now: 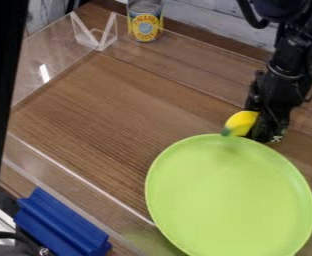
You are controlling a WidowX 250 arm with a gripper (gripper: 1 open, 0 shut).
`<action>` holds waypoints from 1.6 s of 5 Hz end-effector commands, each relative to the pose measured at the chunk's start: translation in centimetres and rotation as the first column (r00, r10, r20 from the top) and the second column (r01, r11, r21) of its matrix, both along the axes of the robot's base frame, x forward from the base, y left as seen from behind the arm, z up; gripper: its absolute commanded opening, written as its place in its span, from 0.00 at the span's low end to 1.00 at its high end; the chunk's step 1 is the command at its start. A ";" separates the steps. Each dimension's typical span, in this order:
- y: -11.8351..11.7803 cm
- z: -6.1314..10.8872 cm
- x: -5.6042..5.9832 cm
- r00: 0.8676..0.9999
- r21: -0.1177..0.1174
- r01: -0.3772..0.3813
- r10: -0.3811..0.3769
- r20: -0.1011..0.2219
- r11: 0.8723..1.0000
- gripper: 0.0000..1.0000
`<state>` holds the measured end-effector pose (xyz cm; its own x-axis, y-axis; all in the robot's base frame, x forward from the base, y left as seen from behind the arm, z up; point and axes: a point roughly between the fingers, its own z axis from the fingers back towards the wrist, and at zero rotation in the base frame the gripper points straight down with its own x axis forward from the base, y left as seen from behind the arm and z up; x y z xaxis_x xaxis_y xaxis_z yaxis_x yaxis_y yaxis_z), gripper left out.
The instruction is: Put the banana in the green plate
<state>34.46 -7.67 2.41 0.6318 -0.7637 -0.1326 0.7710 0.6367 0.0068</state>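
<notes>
I am gripping the banana [240, 124] in the closed claw [259, 127], keeping it low above the surface [132, 110] so it can clear the rim. The plate [232, 195] is lying just below and in front of the claw. My arm is standing upright, claw pointing straight down.

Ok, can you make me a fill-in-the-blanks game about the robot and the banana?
1. The gripper is shut on the ____-coloured banana.
2. The big round plate is ____ in colour.
3. The banana is at the plate's far ____, not its middle.
4. The blue block lies in the bottom ____ corner of the picture.

Missing words: yellow; green; edge; left
</notes>
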 end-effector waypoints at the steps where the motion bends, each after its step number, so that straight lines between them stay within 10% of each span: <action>1: -0.3 3.3 0.6 0.996 -0.026 0.006 -0.004 0.086 1.000 0.00; 6: -0.3 4.9 -0.6 0.996 -0.038 0.021 -0.017 0.088 0.999 0.00; 8: -0.4 6.6 -3.0 0.995 -0.034 0.009 -0.005 0.096 0.999 0.00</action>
<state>31.04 -7.83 6.96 0.6364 -0.7647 -0.1008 0.7696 0.6383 0.0171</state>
